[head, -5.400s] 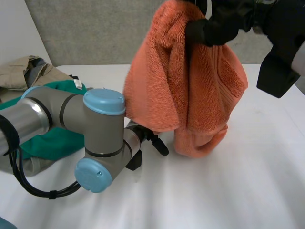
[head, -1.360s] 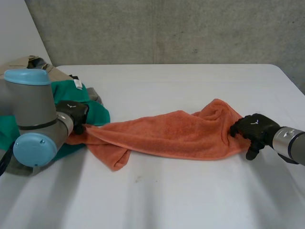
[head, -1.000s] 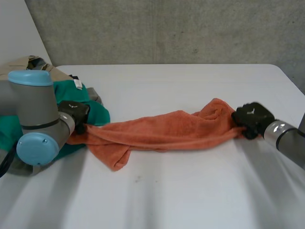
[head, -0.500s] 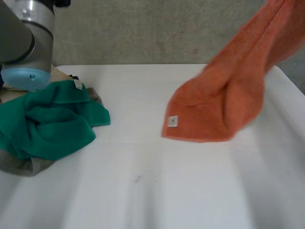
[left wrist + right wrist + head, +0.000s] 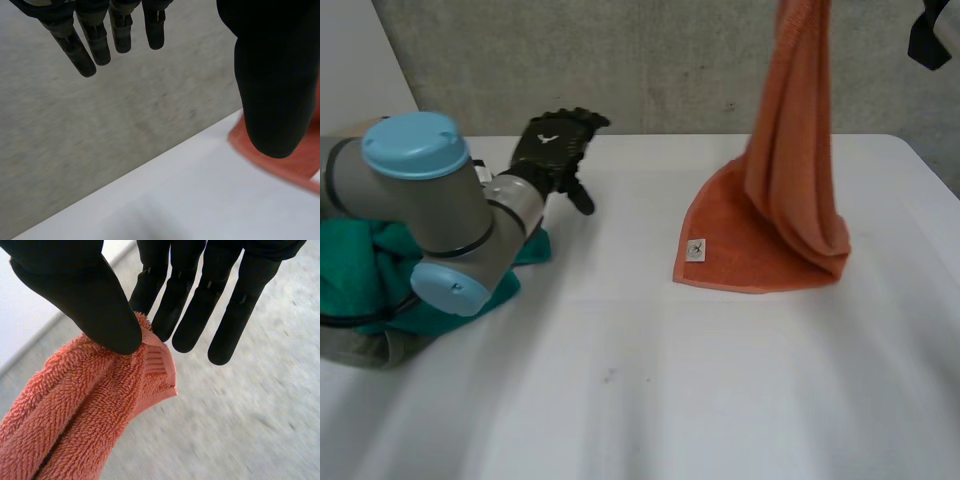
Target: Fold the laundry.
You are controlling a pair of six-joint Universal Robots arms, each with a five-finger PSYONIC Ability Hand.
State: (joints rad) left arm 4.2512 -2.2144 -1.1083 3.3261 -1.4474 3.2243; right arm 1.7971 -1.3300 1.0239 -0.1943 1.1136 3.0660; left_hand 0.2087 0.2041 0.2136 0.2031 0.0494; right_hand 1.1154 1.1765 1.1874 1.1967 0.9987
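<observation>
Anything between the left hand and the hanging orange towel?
Nothing visible. Only bare table lies between the left hand and the lower end of the orange towel; the green cloth sits beneath the left arm, off that path.

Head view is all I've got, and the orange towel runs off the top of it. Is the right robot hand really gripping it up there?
Observer: Yes. The right robot hand pinches the orange towel between its thumb and fingers.
Operator: Which part of the towel?
Observer: A corner, right at the woven hem band; the rest trails away from the pinch, bunched up.
Operator: And the left robot hand, anything in its palm?
Observer: No. The left robot hand is empty, its fingers straight and apart from the thumb.
</observation>
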